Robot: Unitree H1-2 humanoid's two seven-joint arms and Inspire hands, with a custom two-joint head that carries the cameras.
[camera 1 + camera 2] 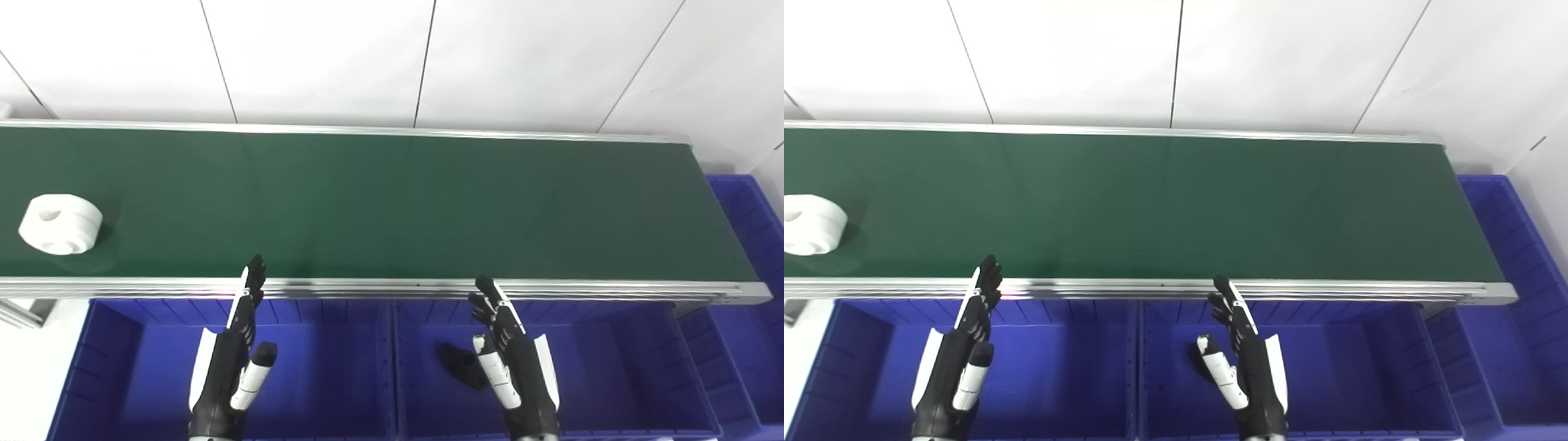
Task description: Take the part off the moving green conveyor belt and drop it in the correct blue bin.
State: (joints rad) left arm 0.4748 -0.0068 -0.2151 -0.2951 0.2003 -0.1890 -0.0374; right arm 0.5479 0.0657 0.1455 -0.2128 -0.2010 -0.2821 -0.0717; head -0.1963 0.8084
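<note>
Left eye view: waiting stage, nothing picked yet. White part (60, 224) lying on the green belt (392, 208) near its left end, closer to the near rail than the far one, well apart from both hands. Rounded, chunky, matte like moulded plastic, with a hole in the top face. Left hand (236, 352) and right hand (508, 358) raised over the blue bins, fingers stretched out and apart, holding nothing. Left bin (110, 343) bare as far as visible; middle bin (612, 343) holding a small dark piece (463, 365) just beside the right hand. Belt surface smooth, dull green, framed by bright metal rails. Right eye view: same layout, part (810, 224) cut by the left edge, dark piece hidden behind the right hand (1243, 367). Next move likely for the left hand (958, 361): timed reach across the near rail, wide grasp around the rounded body.
</note>
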